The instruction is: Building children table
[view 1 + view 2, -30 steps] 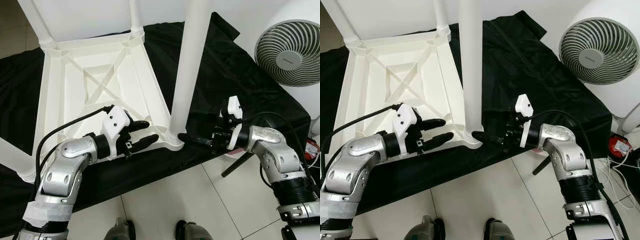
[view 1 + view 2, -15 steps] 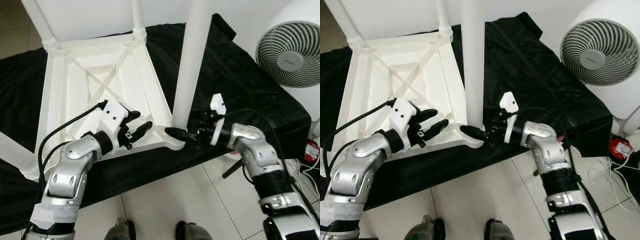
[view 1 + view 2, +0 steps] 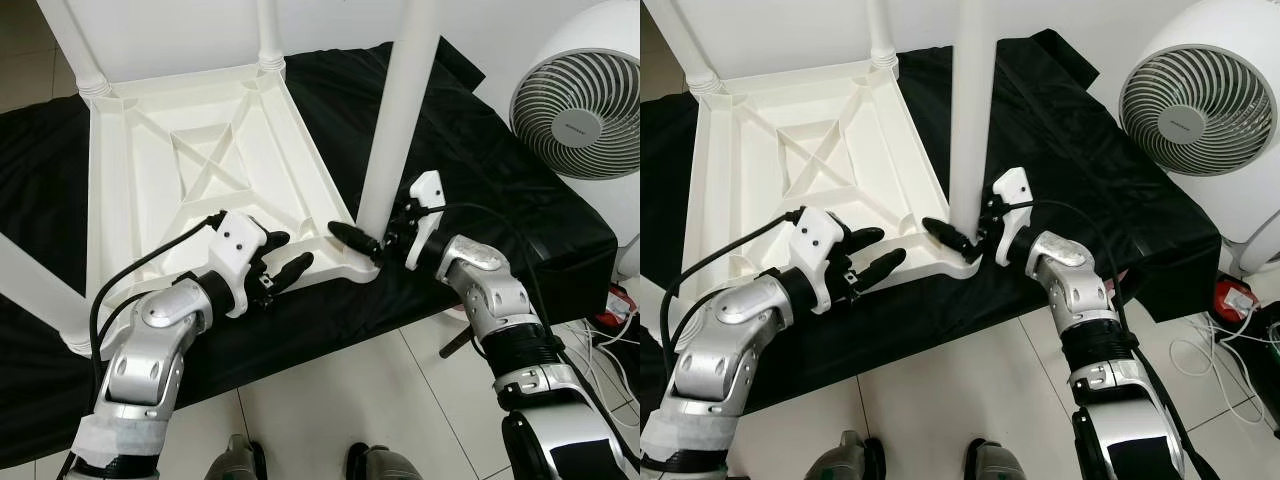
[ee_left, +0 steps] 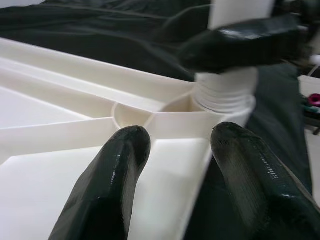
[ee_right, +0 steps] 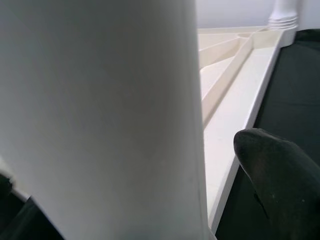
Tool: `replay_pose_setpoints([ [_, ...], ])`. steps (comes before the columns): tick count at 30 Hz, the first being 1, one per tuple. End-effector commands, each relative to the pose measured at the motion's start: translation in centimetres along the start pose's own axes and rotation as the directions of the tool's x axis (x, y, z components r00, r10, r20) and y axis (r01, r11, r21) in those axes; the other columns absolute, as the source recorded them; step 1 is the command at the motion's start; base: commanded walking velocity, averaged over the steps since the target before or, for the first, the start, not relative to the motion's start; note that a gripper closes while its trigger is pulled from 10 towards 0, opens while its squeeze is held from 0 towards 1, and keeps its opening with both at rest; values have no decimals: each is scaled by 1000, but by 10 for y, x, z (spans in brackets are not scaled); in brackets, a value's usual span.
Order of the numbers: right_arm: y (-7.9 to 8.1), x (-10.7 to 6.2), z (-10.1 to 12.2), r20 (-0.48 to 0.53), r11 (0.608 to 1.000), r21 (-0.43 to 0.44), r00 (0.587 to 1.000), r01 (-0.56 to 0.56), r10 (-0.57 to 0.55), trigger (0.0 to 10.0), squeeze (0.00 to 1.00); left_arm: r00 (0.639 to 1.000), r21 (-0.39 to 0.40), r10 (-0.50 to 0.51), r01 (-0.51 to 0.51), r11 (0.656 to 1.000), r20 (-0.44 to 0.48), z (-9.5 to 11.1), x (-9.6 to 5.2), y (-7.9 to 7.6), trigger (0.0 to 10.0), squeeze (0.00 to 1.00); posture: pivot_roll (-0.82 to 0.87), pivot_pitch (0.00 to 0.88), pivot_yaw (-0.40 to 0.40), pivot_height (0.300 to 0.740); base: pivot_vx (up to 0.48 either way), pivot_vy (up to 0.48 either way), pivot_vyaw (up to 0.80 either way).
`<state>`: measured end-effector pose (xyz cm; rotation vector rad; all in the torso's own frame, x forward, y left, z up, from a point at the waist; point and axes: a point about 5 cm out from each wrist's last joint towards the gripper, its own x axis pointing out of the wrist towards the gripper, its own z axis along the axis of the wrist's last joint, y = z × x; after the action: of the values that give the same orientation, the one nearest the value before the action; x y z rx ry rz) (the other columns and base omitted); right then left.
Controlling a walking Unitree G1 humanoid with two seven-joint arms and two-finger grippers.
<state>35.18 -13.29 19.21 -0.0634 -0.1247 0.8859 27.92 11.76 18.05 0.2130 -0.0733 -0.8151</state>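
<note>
Right gripper (image 3: 362, 240) is wrapped around the near table leg (image 3: 398, 110), one black finger on each side of it just above the threaded socket, so it holds the leg between them. Left gripper (image 3: 283, 262) sits spread wide over the tabletop's near edge, one finger (image 4: 112, 175) above the white ribbed underside, the other (image 4: 250, 170) out past the rim over the dark cloth, gripping nothing.

Now the scene, big to small, all taken from that near leg. Black cloth (image 3: 480, 160) spreads under everything, over pale floor tiles (image 3: 330, 410). On it lies the white children's table (image 3: 190, 170), flipped upside down, cross-braced underside facing up, and the near leg stands upright at its near right corner. Two more legs (image 3: 70, 45) rise at the far corners, well apart from it. Off to the robot's right of the leg stands a round white fan (image 3: 575, 100). Beyond the cloth's edge, white cables (image 3: 1210, 350) and a small red item (image 3: 1232, 295) lie on the floor.
</note>
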Motion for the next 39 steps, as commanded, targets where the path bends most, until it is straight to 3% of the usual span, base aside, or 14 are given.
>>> replay_pose_setpoints([
  [1,-7,-1,5,23,999,-6,999,37,-37,10000,0,999,38,37,-37,999,-2,-2,0,-2,10000,0,-6,144,6,740,0,0,0],
  [6,8,1,4,80,999,39,996,29,-32,10000,0,996,97,84,-83,992,-2,-6,4,-1,10000,0,-11,146,4,740,0,0,0],
  [10,18,-2,-3,66,998,58,998,-10,6,10000,0,998,34,61,-61,998,-7,-8,5,0,10000,0,-14,147,7,740,0,0,0],
  [15,11,-8,1,48,1000,1,999,-22,22,10000,0,1000,-35,-6,7,999,22,-3,7,-9,10000,0,-21,145,15,740,0,0,0],
  [20,7,-11,3,21,998,-54,999,-39,40,10000,0,999,-19,-16,16,1000,34,-1,11,-12,10000,0,-22,141,17,740,0,0,0],
  [22,3,-14,5,-25,991,-123,998,-52,50,10000,0,999,-6,-25,26,1000,31,-4,14,-16,10000,0,-24,141,12,740,0,0,0],
  [29,-2,-17,10,-58,980,-178,996,-83,74,9569,0,999,12,31,-31,999,36,-5,18,-13,10000,0,-26,139,1,740,0,0,0],
  [32,-3,-18,9,-68,979,-182,995,-86,75,9843,0,998,2,50,-51,999,43,-4,19,-13,10000,0,-23,139,-4,740,0,0,0],
  [33,-3,-18,9,-71,978,-184,994,-94,82,8627,0,998,6,57,-57,998,40,-5,18,-13,10000,0,-23,139,-4,740,0,0,0],
  [35,-3,-17,10,-71,978,-185,994,-99,87,8824,0,997,9,65,-65,998,37,-5,18,-13,10000,0,-21,145,-6,740,0,0,0],
  [36,-3,-16,10,-74,977,-184,993,-110,97,7529,0,997,11,68,-68,998,30,-7,18,-15,10000,0,-19,147,-8,740,0,0,0],
  [39,-2,-15,10,-75,976,-185,992,-117,105,7725,0,997,12,70,-70,997,25,-8,18,-16,10000,0,-19,147,-8,740,0,0,0],
])
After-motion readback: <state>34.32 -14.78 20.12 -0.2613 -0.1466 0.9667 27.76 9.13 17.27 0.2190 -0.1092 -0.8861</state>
